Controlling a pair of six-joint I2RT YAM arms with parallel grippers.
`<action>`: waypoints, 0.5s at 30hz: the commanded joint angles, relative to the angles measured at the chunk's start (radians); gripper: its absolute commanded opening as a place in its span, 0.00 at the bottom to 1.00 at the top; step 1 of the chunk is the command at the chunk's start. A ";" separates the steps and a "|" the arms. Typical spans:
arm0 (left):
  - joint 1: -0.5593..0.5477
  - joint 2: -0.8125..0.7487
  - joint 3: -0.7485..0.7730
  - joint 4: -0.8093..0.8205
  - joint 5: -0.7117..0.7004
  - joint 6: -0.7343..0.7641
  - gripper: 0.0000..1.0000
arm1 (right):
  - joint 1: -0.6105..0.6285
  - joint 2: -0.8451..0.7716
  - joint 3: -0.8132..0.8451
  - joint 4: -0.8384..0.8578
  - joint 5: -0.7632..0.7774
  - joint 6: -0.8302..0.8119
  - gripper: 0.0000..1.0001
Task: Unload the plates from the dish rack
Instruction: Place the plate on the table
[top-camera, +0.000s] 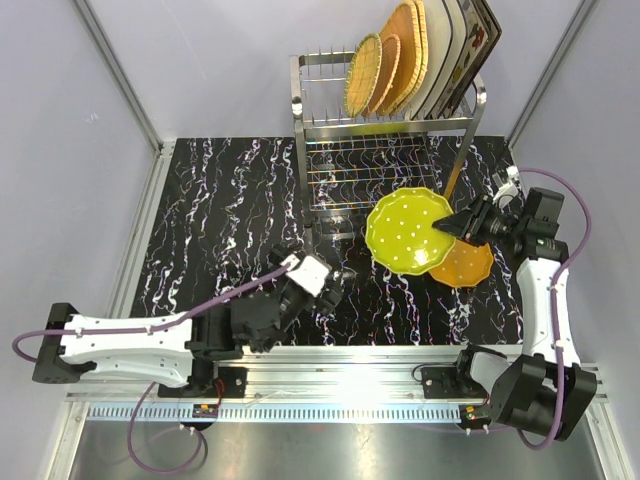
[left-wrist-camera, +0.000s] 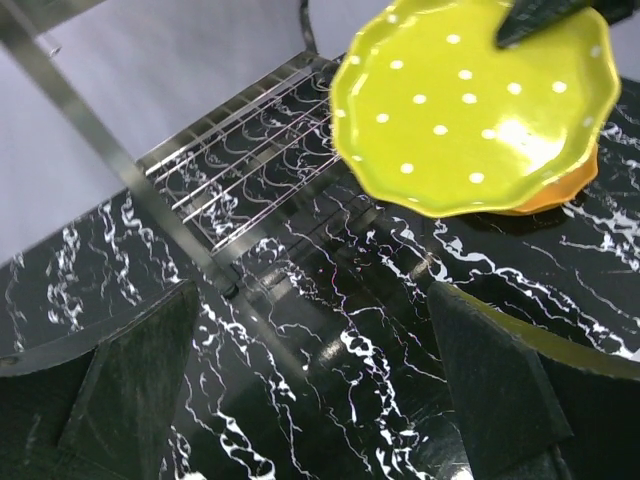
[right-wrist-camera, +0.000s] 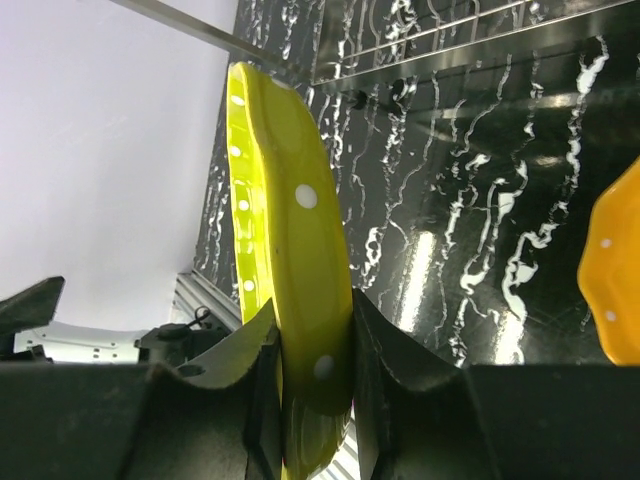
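My right gripper (top-camera: 452, 227) is shut on the rim of a lime-green dotted plate (top-camera: 408, 231), held above an orange dotted plate (top-camera: 463, 264) that lies on the table. In the right wrist view the green plate (right-wrist-camera: 290, 240) stands edge-on between my fingers, and the orange plate (right-wrist-camera: 612, 280) shows at the right edge. The steel dish rack (top-camera: 325, 125) stands at the back with several plates upright in its top prongs: orange woven ones (top-camera: 385, 65), cream square ones (top-camera: 448, 45) and a patterned one (top-camera: 483, 38). My left gripper (top-camera: 338, 283) is open and empty near the rack's front leg.
The black marbled table top (top-camera: 220, 220) lies between grey side walls. The rack's lower grid shelf (left-wrist-camera: 250, 135) and its front leg (left-wrist-camera: 190, 250) show in the left wrist view, with the green plate (left-wrist-camera: 470, 110) over the orange plate (left-wrist-camera: 560, 190).
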 joint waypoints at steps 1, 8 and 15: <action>0.023 -0.070 -0.035 0.007 -0.054 -0.136 0.99 | -0.021 -0.002 0.060 -0.004 -0.086 -0.042 0.00; 0.086 -0.159 -0.086 -0.050 -0.039 -0.307 0.99 | -0.067 0.039 0.093 -0.074 -0.082 -0.143 0.00; 0.124 -0.185 -0.103 -0.101 -0.032 -0.390 0.99 | -0.153 0.122 0.133 -0.182 -0.091 -0.257 0.00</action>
